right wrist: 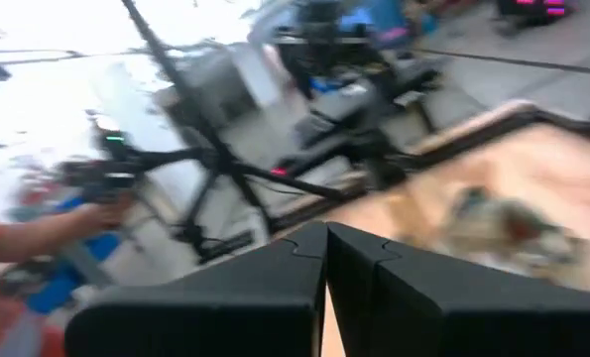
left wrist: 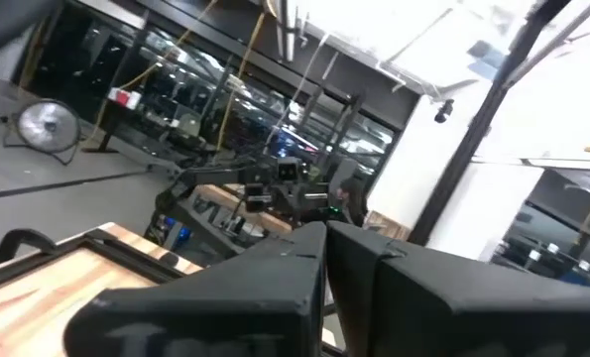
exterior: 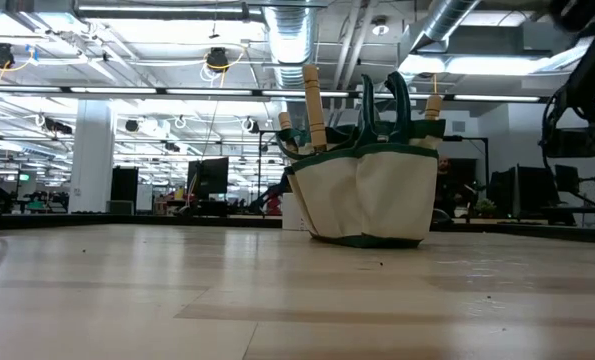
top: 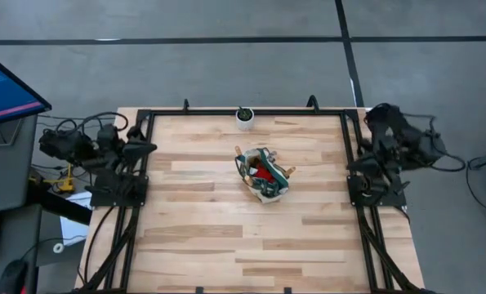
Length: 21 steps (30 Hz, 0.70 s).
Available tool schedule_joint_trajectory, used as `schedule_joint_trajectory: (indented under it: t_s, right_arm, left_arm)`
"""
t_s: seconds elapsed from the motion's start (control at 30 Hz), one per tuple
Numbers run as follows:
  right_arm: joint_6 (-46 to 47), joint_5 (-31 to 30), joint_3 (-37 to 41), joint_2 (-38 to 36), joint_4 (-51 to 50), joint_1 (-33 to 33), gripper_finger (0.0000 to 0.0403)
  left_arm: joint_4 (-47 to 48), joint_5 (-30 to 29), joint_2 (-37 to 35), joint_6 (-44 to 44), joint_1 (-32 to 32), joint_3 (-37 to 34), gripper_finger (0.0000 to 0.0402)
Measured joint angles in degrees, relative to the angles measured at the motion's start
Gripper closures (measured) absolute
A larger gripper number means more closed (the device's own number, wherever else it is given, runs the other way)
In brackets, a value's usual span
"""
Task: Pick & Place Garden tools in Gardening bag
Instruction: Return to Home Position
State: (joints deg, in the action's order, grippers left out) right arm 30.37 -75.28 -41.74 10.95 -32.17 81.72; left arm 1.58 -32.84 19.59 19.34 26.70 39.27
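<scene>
The gardening bag [top: 263, 173], cream with dark green trim, stands on its base at the middle of the wooden table [top: 226, 237]. In the low view the bag [exterior: 367, 190] holds garden tools. Wooden handles [exterior: 312, 105] stick up out of it beside its green loop handles [exterior: 382, 100], and a red item [top: 263, 170] lies inside. My left gripper [left wrist: 326, 260] is shut and drawn back at the table's left edge, touching nothing. My right gripper [right wrist: 326, 260] is shut and drawn back at the right edge, also touching nothing. The bag [right wrist: 513, 228] shows blurred beyond it.
A small white pot [top: 244, 117] with a green plant stands near the table's far edge. Black frame rails [top: 136, 204] run along the table's left and right sides. A monitor [top: 6, 86] stands off the table at the left. A person's arm [right wrist: 17, 248] shows beyond the table.
</scene>
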Motion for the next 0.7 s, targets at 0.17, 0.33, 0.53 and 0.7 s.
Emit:
schedule_joint_trajectory:
  t_s: [0.17, 0.33, 0.53, 0.7]
  right_arm:
    - [-36.94, 13.69, 14.68, 4.28, 54.48, -2.91, 0.0403]
    - [-65.27, 33.37, 23.09, 11.16, 91.68, -12.18, 0.0403]
    - [-63.5, 31.92, 23.59, 10.55, 86.61, -26.05, 0.0403]
    - [-60.03, 30.71, 23.57, 1.87, 76.95, -31.58, 0.0403]
  left_arm:
    - [0.04, 1.03, 0.8, -0.13, 0.0, -0.02, 0.0401]
    - [0.01, 1.29, 2.16, -1.34, 0.0, -0.04, 0.0401]
    - [-0.01, 3.08, 0.99, -3.0, -0.15, -0.07, 0.0401]
    - [0.01, 4.61, -2.33, -2.77, -0.13, -0.07, 0.0401]
